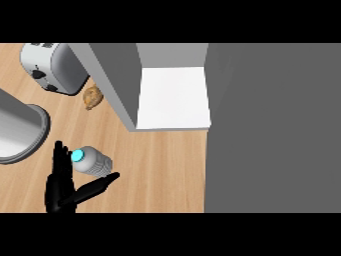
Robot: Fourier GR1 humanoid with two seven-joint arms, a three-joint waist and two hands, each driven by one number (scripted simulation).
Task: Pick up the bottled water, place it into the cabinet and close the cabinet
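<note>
The bottled water (93, 161) is a small clear bottle with a light blue cap, standing upright on the wooden counter (165, 170) at the lower left. My left hand (61, 187) comes in from the lower edge just left of and below it. The hand is open: the straight fingers (58, 157) stand beside the cap and the thumb (99, 184) spreads out beside the bottle's body, so the bottle stands in the gap between them. The cabinet (115, 85) stands open at the top centre, showing a bare white shelf (174, 97). My right hand is out of sight.
The cabinet's wide dark grey door (280, 127) fills the right side. A silver toaster (51, 67) stands at the top left, with a brown pastry (92, 97) beside the cabinet wall. A large metal cylinder (9, 125) lies at the left edge, close to my fingers.
</note>
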